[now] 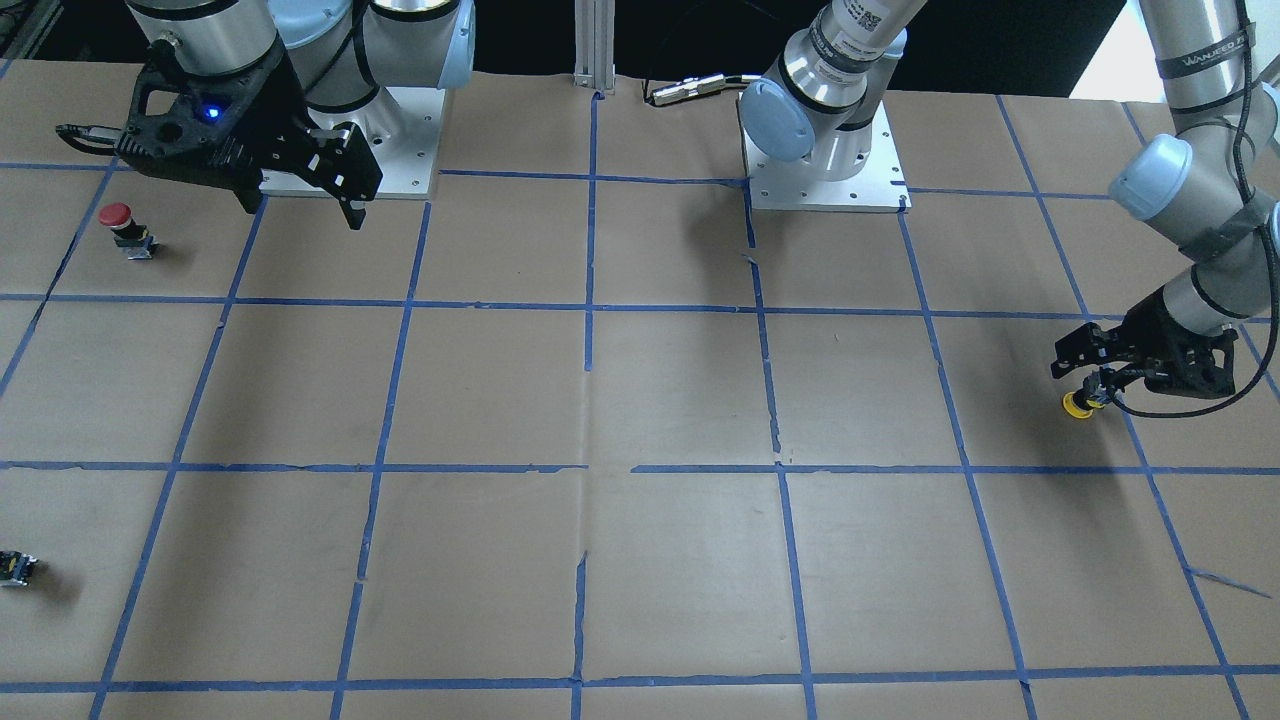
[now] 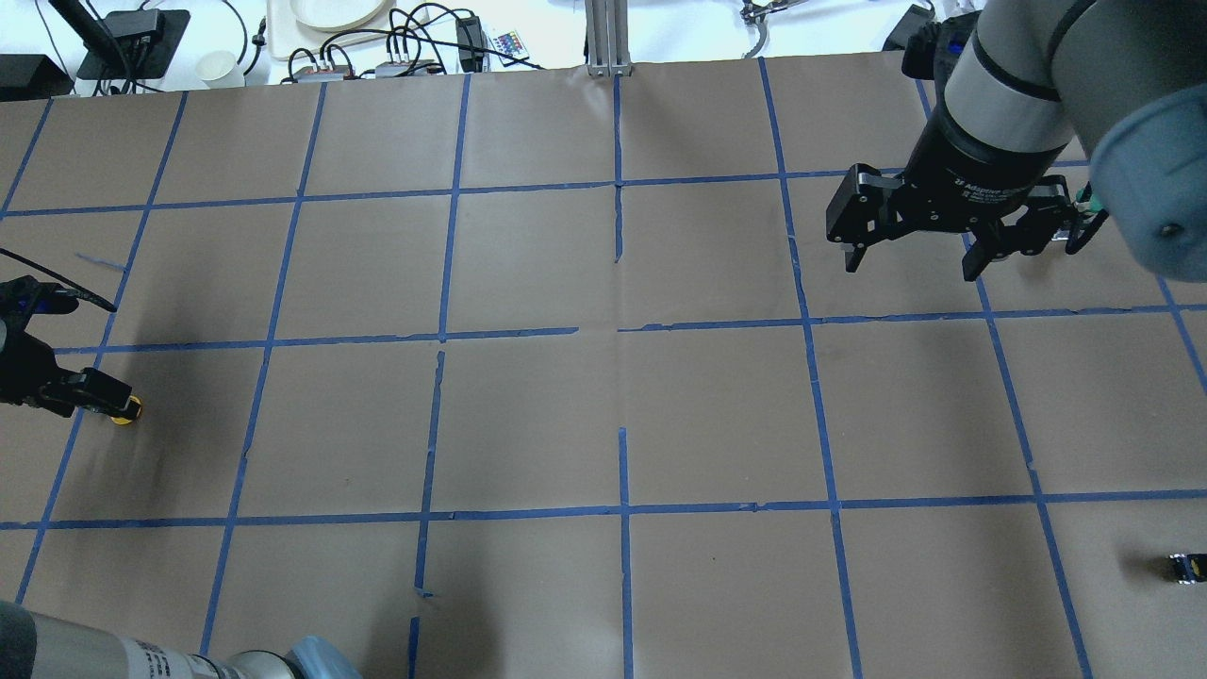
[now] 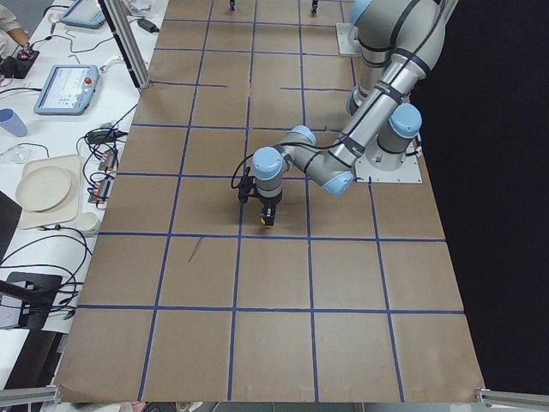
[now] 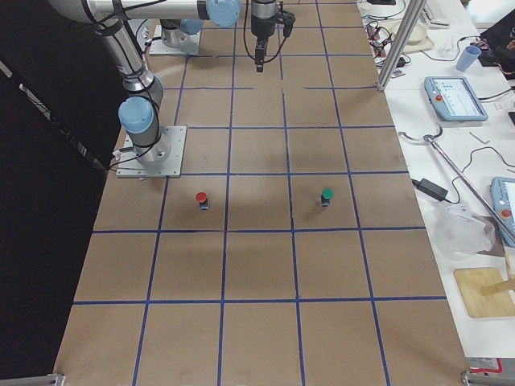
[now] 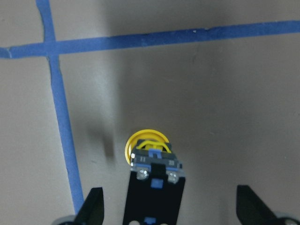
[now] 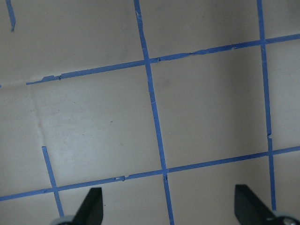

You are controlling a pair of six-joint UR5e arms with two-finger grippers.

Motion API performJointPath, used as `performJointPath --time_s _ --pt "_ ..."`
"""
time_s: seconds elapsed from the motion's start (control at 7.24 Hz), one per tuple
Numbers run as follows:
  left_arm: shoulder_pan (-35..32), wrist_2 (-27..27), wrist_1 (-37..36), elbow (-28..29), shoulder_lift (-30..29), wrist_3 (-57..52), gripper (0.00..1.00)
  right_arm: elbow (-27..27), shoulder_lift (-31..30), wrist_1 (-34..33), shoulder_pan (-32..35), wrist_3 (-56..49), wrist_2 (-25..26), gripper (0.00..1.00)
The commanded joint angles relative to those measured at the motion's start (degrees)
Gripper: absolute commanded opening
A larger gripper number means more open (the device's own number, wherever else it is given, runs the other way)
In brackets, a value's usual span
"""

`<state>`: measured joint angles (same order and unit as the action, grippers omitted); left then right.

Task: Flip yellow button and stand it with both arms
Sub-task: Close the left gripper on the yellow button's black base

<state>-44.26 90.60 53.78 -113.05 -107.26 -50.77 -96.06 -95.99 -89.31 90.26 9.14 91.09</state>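
The yellow button (image 5: pixel 146 141) rests cap-down on the brown paper, with its black-and-grey body (image 5: pixel 154 187) pointing up toward the wrist camera. My left gripper (image 5: pixel 171 206) is open, with one finger on each side of the button and neither touching it. The button also shows as a yellow spot at the gripper's tip in the front view (image 1: pixel 1078 404) and in the overhead view (image 2: pixel 125 408). My right gripper (image 2: pixel 910 264) is open and empty, hovering high over the table's far right part, away from the button.
A red-capped button (image 1: pixel 118 215) stands near the right arm's base plate (image 1: pixel 400 150). A green-capped button (image 4: pixel 326 195) stands further out. The red-capped button's small dark body shows at the overhead view's right edge. Blue tape lines (image 5: pixel 58 93) run beside the yellow button.
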Motion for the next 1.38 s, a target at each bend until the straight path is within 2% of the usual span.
performJointPath --time_s 0.0,0.28,0.41,0.83,0.97,1.11,1.24 --pt "0.0 0.0 -0.1 1.1 0.1 -0.4 0.92 0.0 -0.1 -0.1 0.0 0.5 0.1 1.00" --pt "0.0 0.0 0.1 1.3 0.8 -1.6 0.89 0.0 0.0 0.6 -0.2 0.5 -0.1 1.00" --pt "-0.1 0.0 0.1 1.4 0.6 -2.8 0.80 0.0 0.0 0.5 -0.2 0.5 -0.5 1.00" --pt "-0.1 -0.3 0.2 1.3 0.4 -7.5 0.80 -0.1 0.0 0.6 -0.7 0.6 -0.6 1.00" --pt "-0.1 -0.2 -0.2 1.4 0.3 -9.9 0.73 -0.1 0.0 0.8 -0.7 0.5 -0.5 1.00" --pt "-0.1 -0.2 -0.3 1.5 0.1 -10.2 0.73 -0.1 0.1 0.8 -0.7 0.5 -0.5 1.00" --pt "-0.2 -0.2 -0.3 1.4 0.2 -10.8 0.59 -0.1 0.0 0.7 -0.7 0.5 -0.5 1.00"
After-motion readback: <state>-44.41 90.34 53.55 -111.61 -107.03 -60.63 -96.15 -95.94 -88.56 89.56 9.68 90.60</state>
